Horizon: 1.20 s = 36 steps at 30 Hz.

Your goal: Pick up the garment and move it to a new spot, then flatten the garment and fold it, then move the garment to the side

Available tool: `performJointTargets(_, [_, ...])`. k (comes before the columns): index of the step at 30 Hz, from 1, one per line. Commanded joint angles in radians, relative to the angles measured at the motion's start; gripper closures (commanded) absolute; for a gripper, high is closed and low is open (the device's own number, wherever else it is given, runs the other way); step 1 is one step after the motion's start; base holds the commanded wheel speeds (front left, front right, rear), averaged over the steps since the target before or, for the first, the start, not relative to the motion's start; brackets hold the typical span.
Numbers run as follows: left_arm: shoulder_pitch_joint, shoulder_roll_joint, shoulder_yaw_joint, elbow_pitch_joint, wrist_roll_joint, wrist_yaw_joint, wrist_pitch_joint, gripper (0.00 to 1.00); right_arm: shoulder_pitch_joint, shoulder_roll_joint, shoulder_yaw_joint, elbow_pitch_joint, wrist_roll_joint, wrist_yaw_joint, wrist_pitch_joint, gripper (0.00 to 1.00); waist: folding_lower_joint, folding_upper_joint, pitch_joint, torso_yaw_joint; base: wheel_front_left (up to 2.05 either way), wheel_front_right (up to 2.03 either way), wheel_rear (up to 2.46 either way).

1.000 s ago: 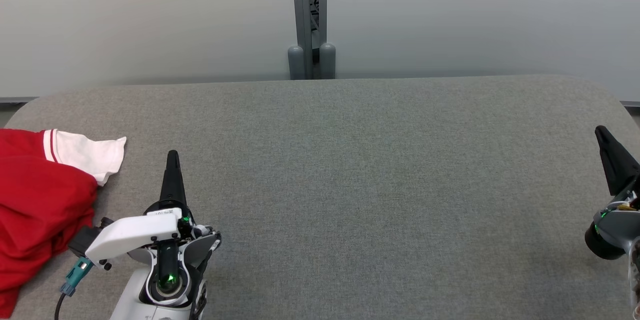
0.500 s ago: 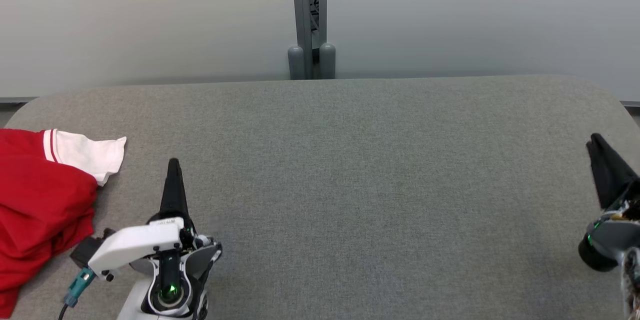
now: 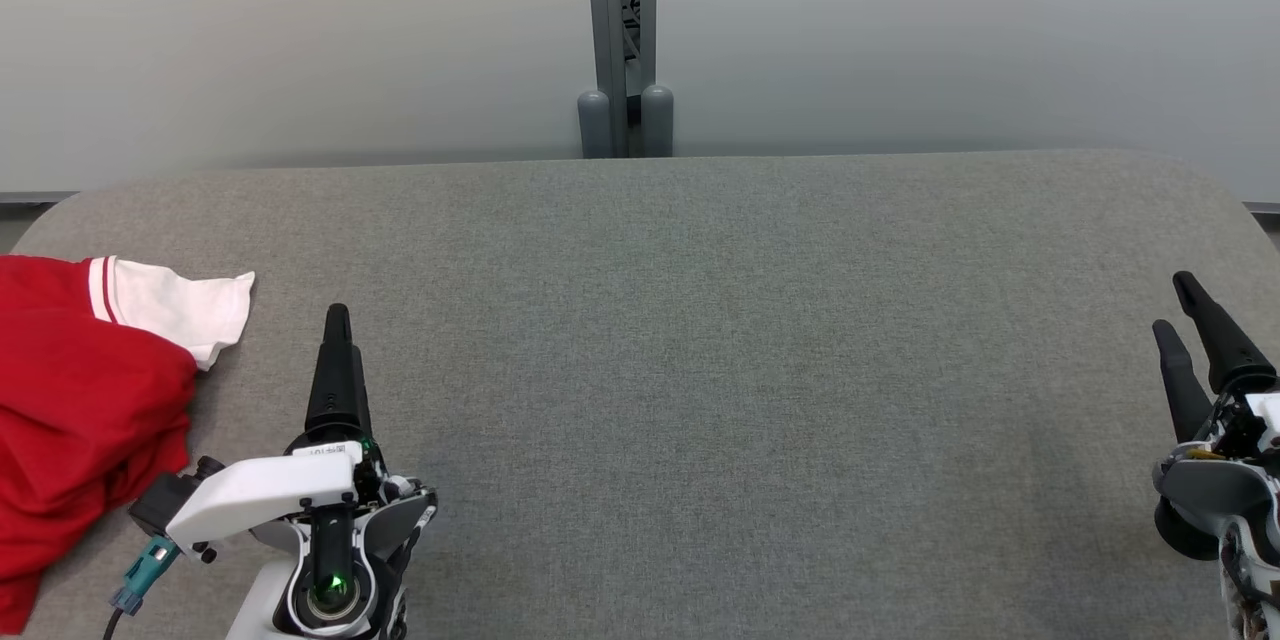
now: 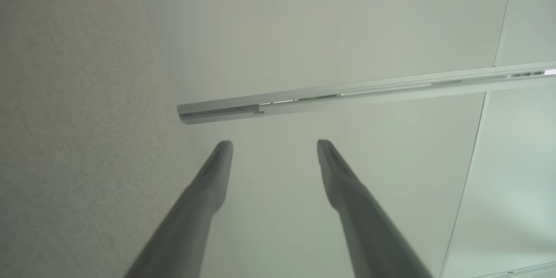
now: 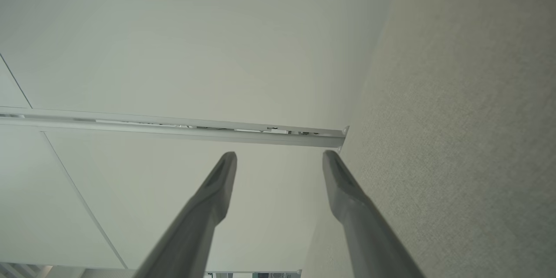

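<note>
Since a second ago both claws have gone from pinched shut to spread, and the right one has drifted a little lower in the head view. The left gripper (image 3: 340,330), at 7 o'clock in the head view, holds nothing. From above its two fingers overlap into one dark spike, so the gap is hard to judge there. Its own wrist view shows the fingers (image 4: 208,182) standing well apart, with bare pale wall between them. The right gripper (image 3: 1172,305), at 4 o'clock against the frame edge, has its fingers clearly parted in the head view and again in its wrist view. It also holds nothing and touches nothing.

The garment (image 3: 90,400) lies crumpled on the grey padded table (image 3: 700,370) at 9 o'clock, just beside the left gripper's wrist but apart from its fingers. A white sleeve (image 3: 170,305) with red stripes pokes out toward 3 o'clock.

The picture's left edge cuts the red cloth off, so we cannot tell its full shape; it is probably a shirt. The right gripper's body is also cut off, at the right and bottom edges.
</note>
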Motion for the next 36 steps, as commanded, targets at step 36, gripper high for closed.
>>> performJointTargets(36, [-0.007,0.084,0.004,-0.128,0.895,0.098,0.002,0.00,0.102,-0.045,0.151,-0.291,-0.910,0.005,-0.273,0.00,0.0000,0.0000,-0.007,0.022,0.00,0.00,0.00])
